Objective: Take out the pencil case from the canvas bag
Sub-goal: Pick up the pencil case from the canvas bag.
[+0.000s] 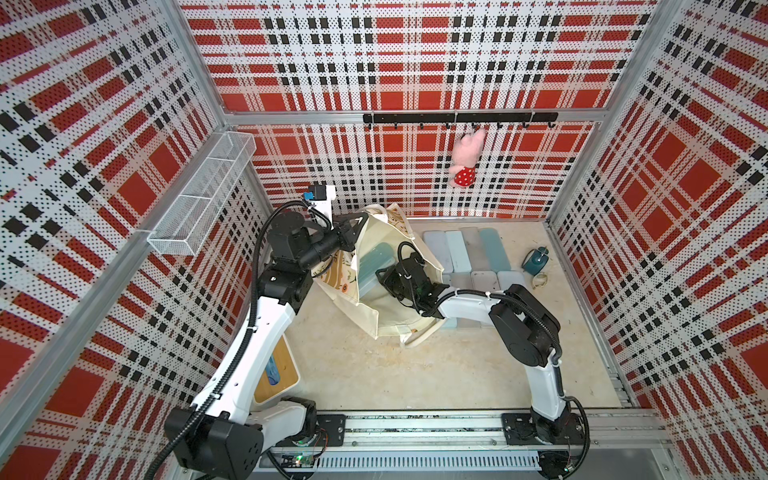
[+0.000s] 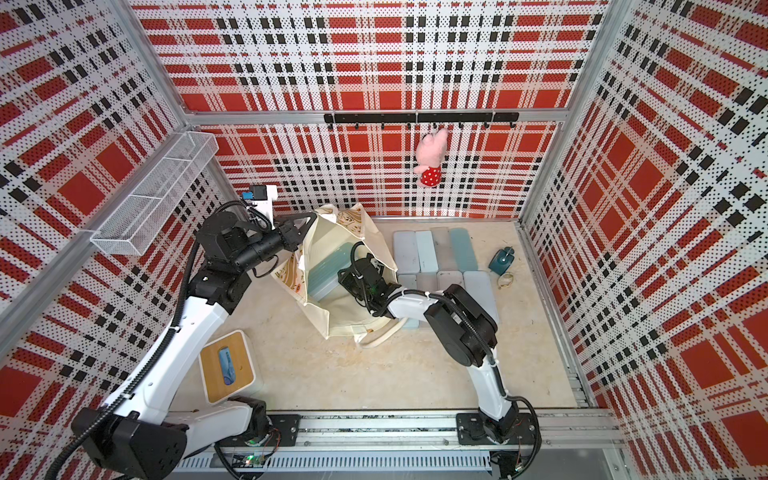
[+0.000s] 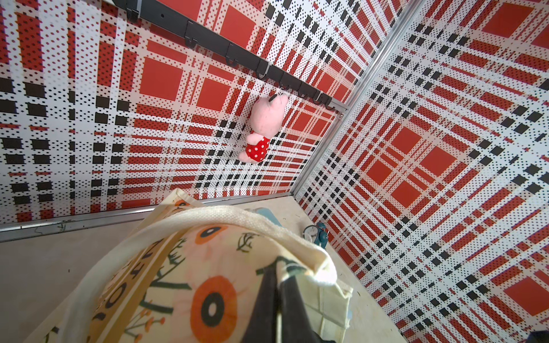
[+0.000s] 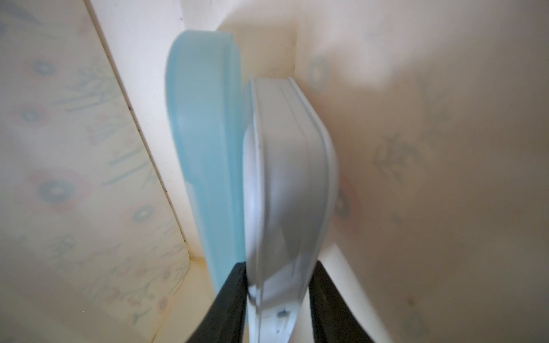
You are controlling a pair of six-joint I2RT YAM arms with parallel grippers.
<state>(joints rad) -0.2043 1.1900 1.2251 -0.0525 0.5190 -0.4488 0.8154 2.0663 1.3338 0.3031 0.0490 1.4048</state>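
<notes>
Bracketing pale pencil case (image 4: pixel 285 184): right tool (image 4: pixel 279 265)

White arms (image 1: pixel 266 332), black joints (image 1: pixel 523 328), ribbed cables (image 1: pixel 258 257)

Inside canvas bag (image 1: pixel 386 316), pencil case (image 4: pixel 285 178)

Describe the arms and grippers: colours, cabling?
Left arm and right arm: white link shells, black joint housings, black corrugated cable looms running outside. Left gripper and right gripper: matte black, tapering fingers.
</notes>
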